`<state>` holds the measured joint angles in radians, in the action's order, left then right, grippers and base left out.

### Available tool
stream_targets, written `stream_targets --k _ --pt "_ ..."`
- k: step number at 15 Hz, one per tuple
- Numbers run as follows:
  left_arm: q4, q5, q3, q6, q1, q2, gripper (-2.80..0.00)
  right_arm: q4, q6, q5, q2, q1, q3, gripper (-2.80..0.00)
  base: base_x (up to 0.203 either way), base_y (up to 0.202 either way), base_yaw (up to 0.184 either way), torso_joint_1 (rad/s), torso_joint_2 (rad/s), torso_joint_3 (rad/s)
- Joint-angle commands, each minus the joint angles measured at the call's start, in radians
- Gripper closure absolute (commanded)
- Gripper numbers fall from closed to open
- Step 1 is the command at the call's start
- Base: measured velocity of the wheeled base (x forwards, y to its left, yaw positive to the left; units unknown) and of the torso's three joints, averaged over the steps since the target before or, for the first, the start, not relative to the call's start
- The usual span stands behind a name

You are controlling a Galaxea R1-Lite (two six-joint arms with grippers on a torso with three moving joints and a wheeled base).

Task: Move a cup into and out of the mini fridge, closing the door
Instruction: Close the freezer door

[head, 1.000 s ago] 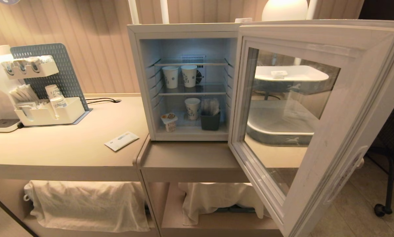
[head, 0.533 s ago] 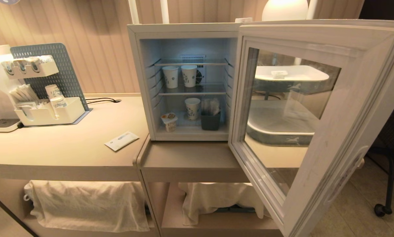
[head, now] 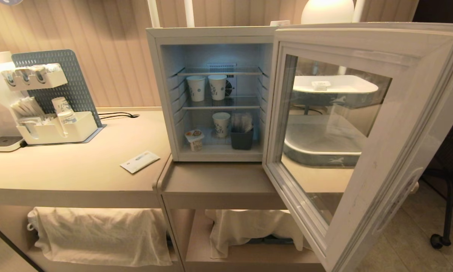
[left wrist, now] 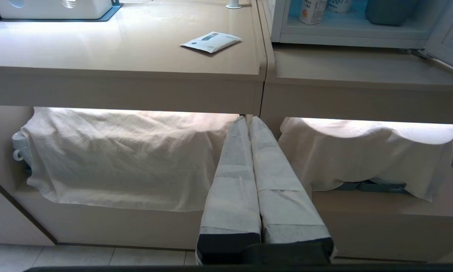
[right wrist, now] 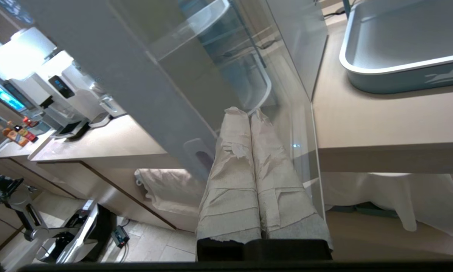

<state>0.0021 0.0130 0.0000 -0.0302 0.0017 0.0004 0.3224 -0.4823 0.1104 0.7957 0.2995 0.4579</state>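
the mini fridge (head: 166, 94) stands on the table (head: 71, 170) with its open front toward the camera. the door (head: 408, 124), hinged at the fridge's right side, is swung out wide, its outer edge nearest the robot and hanging past the table's front edge. the cup (head: 194, 139) stands upright on the fridge's bottom level, at the front left, peel lid up, its long axis vertical. it stands apart from the left wall, with a paper cup (head: 221, 124) behind and to its right and a dark bin (head: 242, 138) further right. two more paper cups (head: 207, 87) stand on the wire shelf above. the strip of table in front of the fridge is bare up to its front edge; a flat sachet (head: 140, 161) lies on the table to the left.

the left end effector (left wrist: 249, 120) sits low before the table's front edge, fingers pressed together and empty, pointing at the cloth-draped lower shelf (left wrist: 109, 200). the right end effector (right wrist: 248, 111) is on the outer side of the door, close to its glass, fingers together, holding nothing. whether it touches the glass cannot be told.
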Motion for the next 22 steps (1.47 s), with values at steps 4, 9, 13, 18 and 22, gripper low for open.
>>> stream_targets --k 4,9,13,18,22 --pt "0.0 0.001 0.002 0.0 0.0 0.001 0.0 0.208 -0.003 0.086 0.333 -0.076 0.015 0.0 0.0 0.0 0.0 0.0 0.0 0.0" --pt "0.001 0.001 0.002 0.0 0.0 0.001 0.0 0.352 -0.003 0.589 0.559 -0.216 0.077 0.0 0.0 0.0 0.0 0.0 0.0 0.0" --pt "-0.001 0.0 0.002 0.0 0.0 0.001 0.0 0.376 0.0 0.66 0.627 -0.123 0.159 0.0 0.0 0.0 0.0 0.0 0.0 0.0" --pt "-0.001 0.001 0.002 -0.001 0.0 0.001 0.0 0.311 -0.002 0.527 0.746 0.067 0.393 0.0 0.0 0.0 0.0 0.0 0.0 0.0" --pt "-0.001 0.001 0.002 -0.002 0.0 0.001 0.0 0.151 0.028 0.333 0.925 0.194 0.676 0.0 0.0 0.0 0.0 0.0 0.0 0.0"
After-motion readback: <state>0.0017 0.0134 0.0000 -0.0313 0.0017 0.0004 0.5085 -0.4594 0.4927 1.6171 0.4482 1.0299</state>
